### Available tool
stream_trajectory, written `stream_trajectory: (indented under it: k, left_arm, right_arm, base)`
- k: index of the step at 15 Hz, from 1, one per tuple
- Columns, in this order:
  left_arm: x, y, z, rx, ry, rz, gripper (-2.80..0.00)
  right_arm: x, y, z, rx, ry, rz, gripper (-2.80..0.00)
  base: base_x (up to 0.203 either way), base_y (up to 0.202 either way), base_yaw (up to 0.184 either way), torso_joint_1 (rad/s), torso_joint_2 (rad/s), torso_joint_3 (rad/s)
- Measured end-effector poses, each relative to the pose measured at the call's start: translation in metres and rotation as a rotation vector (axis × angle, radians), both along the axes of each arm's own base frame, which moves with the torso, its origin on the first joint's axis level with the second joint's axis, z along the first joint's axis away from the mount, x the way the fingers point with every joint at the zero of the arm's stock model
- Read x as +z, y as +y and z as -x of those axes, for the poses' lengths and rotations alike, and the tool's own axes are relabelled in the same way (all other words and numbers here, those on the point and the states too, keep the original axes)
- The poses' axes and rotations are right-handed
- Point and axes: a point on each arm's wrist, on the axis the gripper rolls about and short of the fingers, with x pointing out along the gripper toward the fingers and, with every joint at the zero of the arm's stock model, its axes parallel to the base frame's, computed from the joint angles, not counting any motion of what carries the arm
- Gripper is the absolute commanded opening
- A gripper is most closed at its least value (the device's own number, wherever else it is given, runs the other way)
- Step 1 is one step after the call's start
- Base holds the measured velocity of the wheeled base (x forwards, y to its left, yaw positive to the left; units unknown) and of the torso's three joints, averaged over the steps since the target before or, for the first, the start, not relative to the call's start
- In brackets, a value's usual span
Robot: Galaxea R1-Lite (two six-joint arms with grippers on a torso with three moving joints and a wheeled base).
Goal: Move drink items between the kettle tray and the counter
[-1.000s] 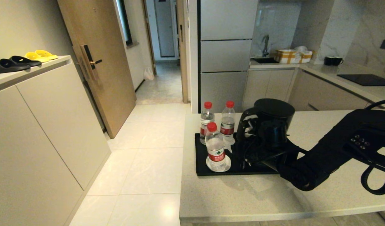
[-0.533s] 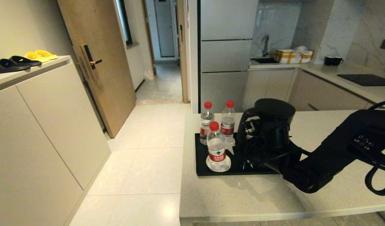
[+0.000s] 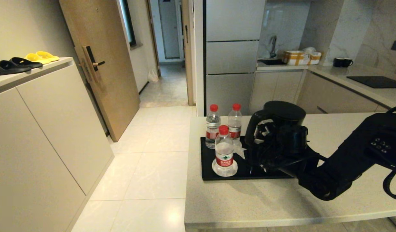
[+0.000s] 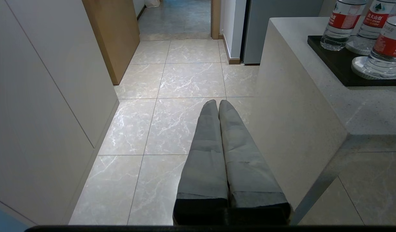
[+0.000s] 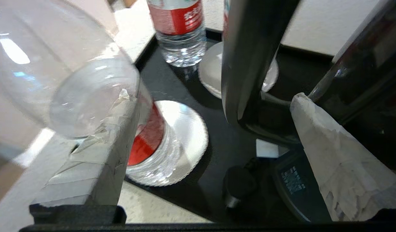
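Note:
The black kettle (image 3: 283, 112) stands at the right end of the black kettle tray (image 3: 207, 174) on the beige counter (image 3: 249, 203). My right gripper (image 3: 254, 141) is open at the kettle's loop handle (image 5: 246, 58), which stands between its taped fingers (image 5: 98, 161), one on each side. Three red-capped water bottles are on the tray: a front one (image 3: 224, 151) on a white saucer (image 5: 185, 129), close against my left-hand finger, and two behind (image 3: 212, 129) (image 3: 235, 125). My left gripper (image 4: 217, 104) is shut and empty, parked low over the floor beside the counter.
The counter's left edge (image 3: 188, 161) drops straight to the tiled floor. A black hob (image 3: 375, 81) and black mugs (image 3: 343, 62) sit on the far worktop. A cream cabinet with slippers (image 3: 24, 61) stands at far left. Bare counter lies in front of the tray.
My right arm has drawn rightward at the kettle handle. The kettle's top and the front bottle's cap have shifted slightly right. The left arm has not moved.

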Motion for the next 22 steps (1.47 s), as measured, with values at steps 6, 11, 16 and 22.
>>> stream_trajectory:
  k: [6, 11, 16, 22]
  left_arm:
    - [0.0, 0.0, 0.0, 0.0, 0.0, 0.0, -2.8]
    - [0.0, 0.0, 0.0, 0.0, 0.0, 0.0, -2.8]
    - [0.0, 0.0, 0.0, 0.001, 0.0, 0.0, -2.8]
    - [0.0, 0.0, 0.0, 0.001, 0.0, 0.0, -2.8]
  right_arm:
    - [-0.005, -0.006, -0.001, 0.053, 0.025, -0.022, 0.0]
    - [0.002, -0.015, 0.009, 0.116, 0.036, -0.05, 0.0]
    - [0.021, -0.023, 0.017, 0.11, 0.005, -0.062, 0.0]
    - [0.041, -0.029, 0.028, 0.119, -0.031, -0.075, 0.0]
  base:
    - [0.0, 0.0, 0.0, 0.0, 0.0, 0.0]
    - [0.0, 0.0, 0.0, 0.0, 0.0, 0.0]
    - [0.0, 0.0, 0.0, 0.0, 0.0, 0.0]
    - [0.0, 0.0, 0.0, 0.0, 0.0, 0.0]
